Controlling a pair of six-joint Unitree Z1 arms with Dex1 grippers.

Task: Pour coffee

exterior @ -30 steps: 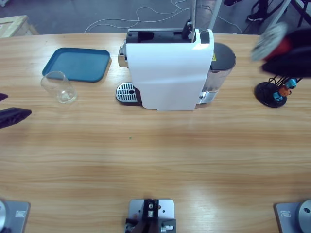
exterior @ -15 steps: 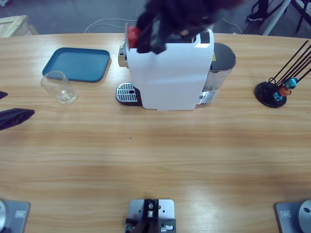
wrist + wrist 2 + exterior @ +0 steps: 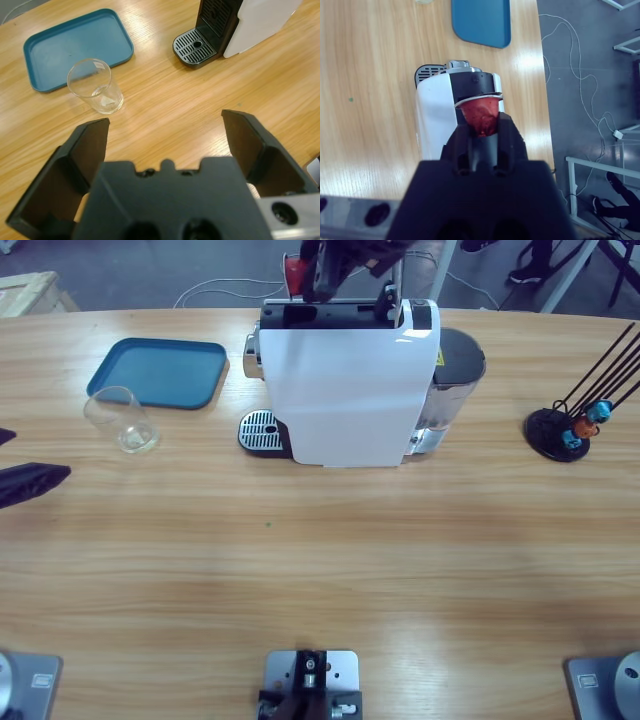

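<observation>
A white coffee machine (image 3: 340,380) stands mid-table, its drip grille (image 3: 260,430) facing left. My right gripper (image 3: 481,127) is shut on a red capsule (image 3: 480,116) and hovers over the open slot (image 3: 472,87) in the machine's top; from above, that gripper (image 3: 335,262) and the capsule (image 3: 292,275) sit at the machine's back edge. A clear glass tumbler (image 3: 96,92) stands upright left of the grille and looks empty; no coffee is in view. My left gripper (image 3: 165,127) is open, short of the tumbler (image 3: 122,420), at the table's left edge (image 3: 25,480).
A blue tray (image 3: 157,372) lies just behind the tumbler. A black wire capsule stand (image 3: 565,430) with orange and blue capsules is at the right. The machine's grey water tank (image 3: 455,370) sticks out on its right side. Cables run across the floor beyond the table.
The right gripper swung with the red capsule from the far right, across the machine, to above its top rear. The left gripper and the tumbler stayed put.
</observation>
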